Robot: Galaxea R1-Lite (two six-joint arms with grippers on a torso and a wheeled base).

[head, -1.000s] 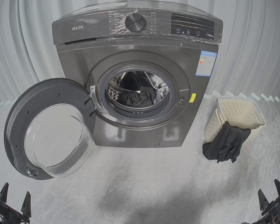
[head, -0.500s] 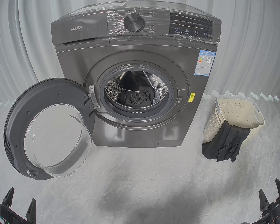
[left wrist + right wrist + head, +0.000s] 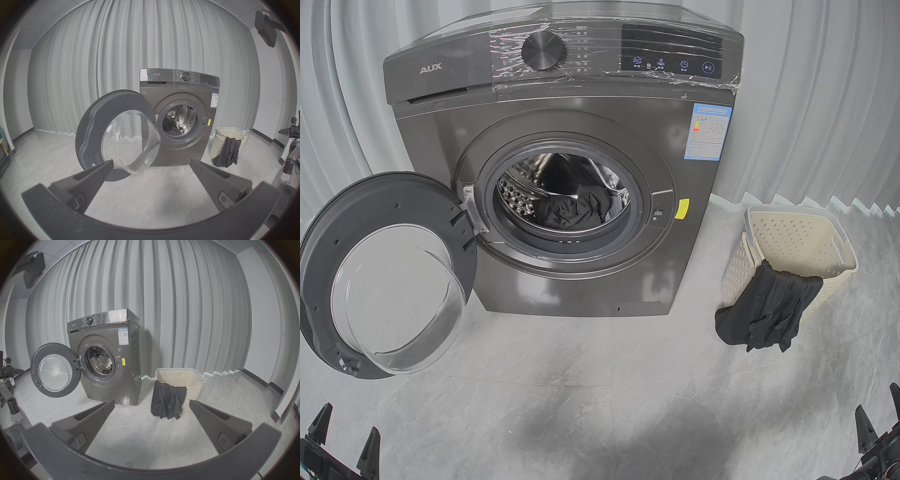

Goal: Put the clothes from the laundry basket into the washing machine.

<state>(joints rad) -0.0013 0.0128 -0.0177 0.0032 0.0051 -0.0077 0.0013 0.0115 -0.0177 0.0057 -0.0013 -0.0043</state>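
Note:
The grey washing machine (image 3: pixel 562 125) stands with its round door (image 3: pixel 381 275) swung wide to the left. Dark clothes (image 3: pixel 572 211) lie in the drum. To the right, on the floor, is the cream laundry basket (image 3: pixel 800 240), and a black garment (image 3: pixel 765 306) hangs over its front rim down to the floor. My left gripper (image 3: pixel 344 434) is low at the near left, open and empty. My right gripper (image 3: pixel 878 415) is low at the near right, also open and empty. Seen past the right gripper (image 3: pixel 151 415), the black garment (image 3: pixel 167 399) lies ahead; the left gripper (image 3: pixel 151 175) faces the door.
Bare grey floor (image 3: pixel 600 387) stretches between me and the machine. Pleated curtains (image 3: pixel 819 94) close off the back. The open door juts out over the floor at the left.
The whole head picture has slid to the left, so the camera has moved. Both grippers moved along with it; the clothes, basket and door lie as before.

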